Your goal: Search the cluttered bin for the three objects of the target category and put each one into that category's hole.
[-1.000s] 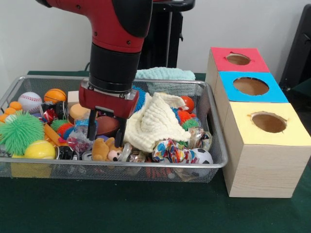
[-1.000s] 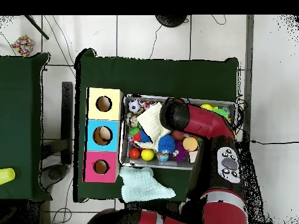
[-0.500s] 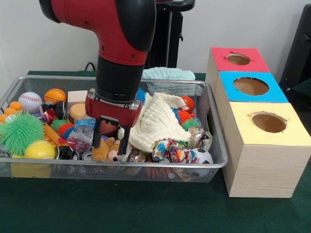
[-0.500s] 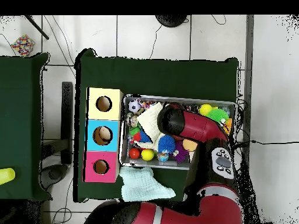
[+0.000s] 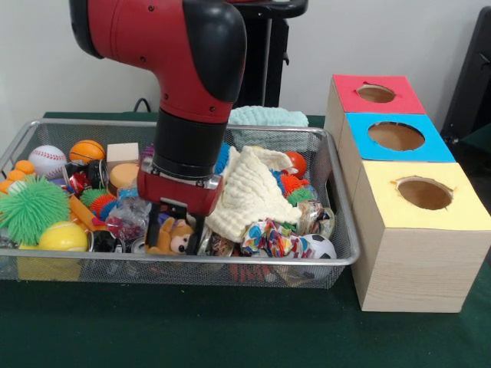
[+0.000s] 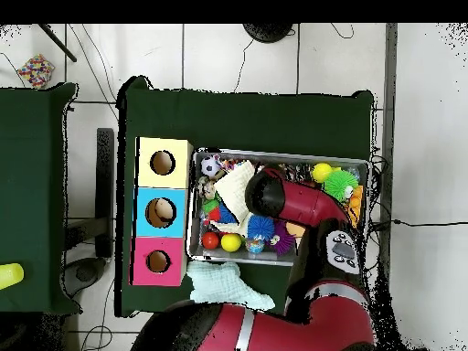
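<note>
Surface: dark green cloth over the table (image 5: 230,337), white wall behind, pale tiled floor around it in the overhead view.
Bin: wire mesh bin (image 5: 337,207) on the cloth, packed with toys; also seen from above (image 6: 279,154).
Boxes: wooden box row just beside the bin, tops red (image 5: 376,93), blue (image 5: 397,136) and yellow (image 5: 424,194), one round hole in each.
Arm: red and black arm (image 5: 192,84) comes straight down into the front middle of the bin.
Gripper: gripper (image 5: 176,236) low among the clutter, fingers set apart on either side of the teddy bear, one dark finger (image 5: 192,234) just beside it; cannot tell if they press it.
Teddy bear: small brown teddy bear (image 5: 175,238) near the bin's front wall, lying between the fingers, face toward the front; long axis not readable under the gripper.
Cloth: cream knitted cloth (image 5: 249,192) heaped in mid bin, touching the gripper's body on one side.
Balls: baseball (image 5: 47,160), mini basketball (image 5: 87,150), yellow ball (image 5: 63,236), green spiky ball (image 5: 32,208) at one end; small soccer ball (image 5: 319,247) at the front corner nearest the boxes.
Other: light teal towel (image 6: 228,287) on the table outside the bin, on the robot's side.
</note>
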